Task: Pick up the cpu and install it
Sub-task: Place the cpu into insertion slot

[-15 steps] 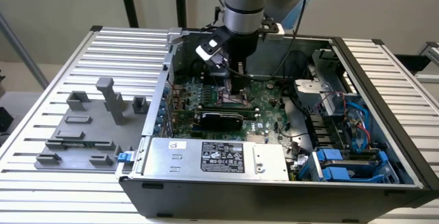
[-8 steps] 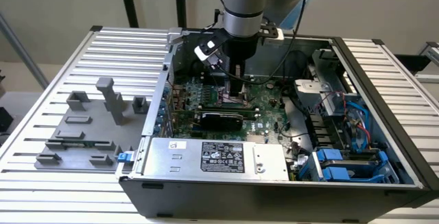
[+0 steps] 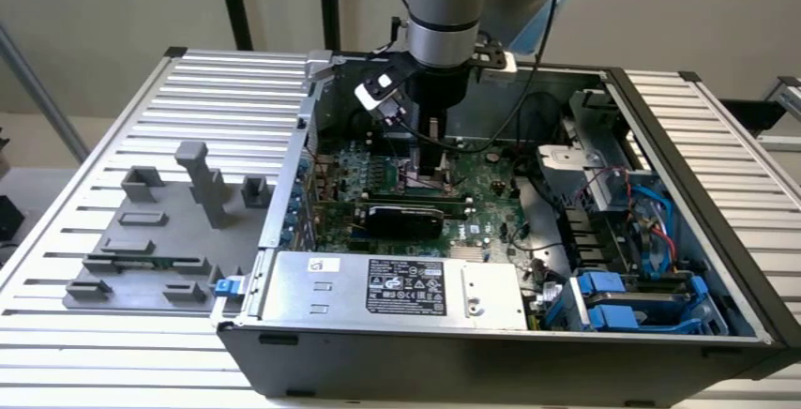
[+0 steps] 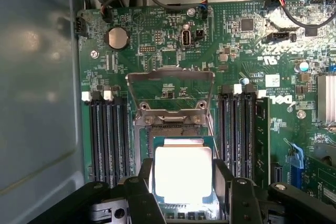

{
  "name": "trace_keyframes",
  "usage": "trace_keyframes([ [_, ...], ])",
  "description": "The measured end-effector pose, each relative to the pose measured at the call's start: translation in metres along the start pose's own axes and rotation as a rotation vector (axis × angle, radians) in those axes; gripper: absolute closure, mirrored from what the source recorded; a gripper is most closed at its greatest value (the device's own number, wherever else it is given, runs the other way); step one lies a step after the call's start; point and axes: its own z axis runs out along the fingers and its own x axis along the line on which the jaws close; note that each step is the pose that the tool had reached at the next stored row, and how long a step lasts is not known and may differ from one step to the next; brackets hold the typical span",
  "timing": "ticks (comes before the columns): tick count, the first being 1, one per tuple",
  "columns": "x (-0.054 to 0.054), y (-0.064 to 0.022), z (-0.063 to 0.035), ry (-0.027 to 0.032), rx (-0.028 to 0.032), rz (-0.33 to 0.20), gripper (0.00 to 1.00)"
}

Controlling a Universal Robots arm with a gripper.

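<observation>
The cpu (image 4: 184,179), a bright silvery square with a thin rim, sits between my gripper's (image 4: 183,167) two black fingers (image 4: 145,174), which touch its opposite edges. It hangs right over the black socket frame (image 4: 173,129) on the green motherboard (image 4: 157,51). The socket's metal load plate (image 4: 170,80) is flipped open, away from the chip. Whether the chip rests in the socket or just above it, I cannot tell. In the exterior view the gripper (image 3: 426,151) reaches down into the open computer case (image 3: 501,353), at the board's far part.
Black memory slots (image 4: 107,140) flank the socket on both sides. A grey power supply (image 3: 388,287) and a black card (image 3: 400,217) lie nearer the case front. Drive bays with blue parts (image 3: 626,301) and cables fill the exterior view's right. Grey fixture blocks (image 3: 163,231) stand outside at the left.
</observation>
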Motion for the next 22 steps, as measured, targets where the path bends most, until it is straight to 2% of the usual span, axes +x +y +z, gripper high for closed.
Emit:
trace_keyframes([
  [3, 0.002, -0.0002, 0.0022, -0.0163, -0.0008, -0.006, 0.45],
  [5, 0.003, -0.0004, 0.0053, -0.0215, -0.0011, -0.006, 0.45],
  [14, 0.012, -0.0024, 0.021, -0.0296, -0.0016, -0.007, 0.45],
  [22, 0.012, -0.0028, 0.0296, -0.035, -0.0018, -0.007, 0.45],
])
